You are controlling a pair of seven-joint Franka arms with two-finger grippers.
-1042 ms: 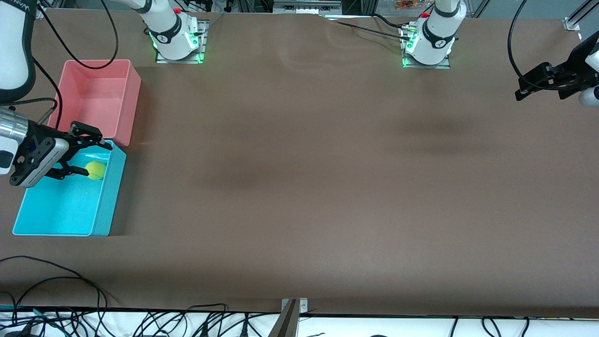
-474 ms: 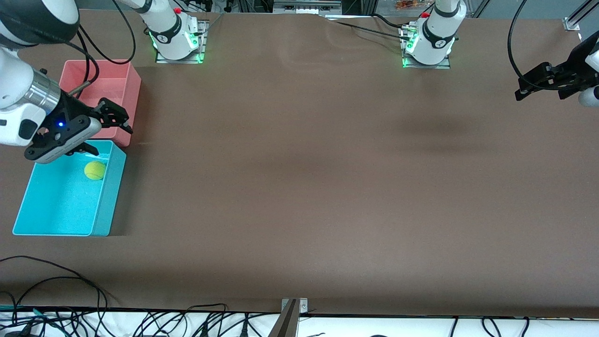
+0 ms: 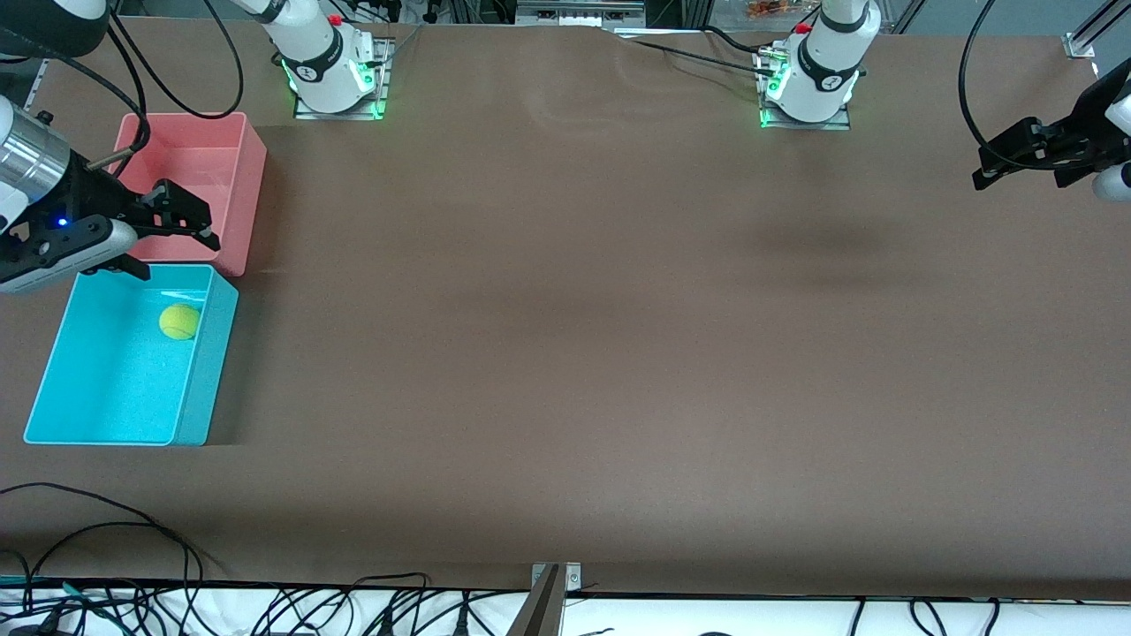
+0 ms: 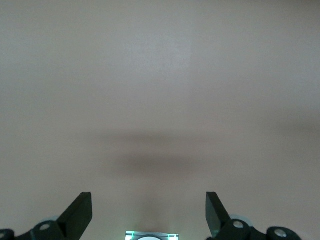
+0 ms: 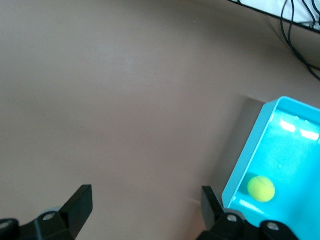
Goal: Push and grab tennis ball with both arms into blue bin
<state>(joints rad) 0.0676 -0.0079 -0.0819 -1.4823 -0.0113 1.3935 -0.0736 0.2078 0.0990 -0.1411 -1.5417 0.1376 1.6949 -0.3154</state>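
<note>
Brown table (image 3: 565,353): tennis ball (image 3: 179,321) in blue bin (image 3: 199,380); right end effector (image 3: 168,243) open above; left end effector (image 3: 994,168) open, waiting.

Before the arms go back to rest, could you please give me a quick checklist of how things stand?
1. Tennis ball inside the blue bin: ok.
2. Right gripper open and empty, above where the pink bin meets the blue one: ok.
3. Left gripper open, empty, waiting over the table's left-arm end: ok.
4. Blue bin upright: ok.
5. Ball at rest: ok.
</note>
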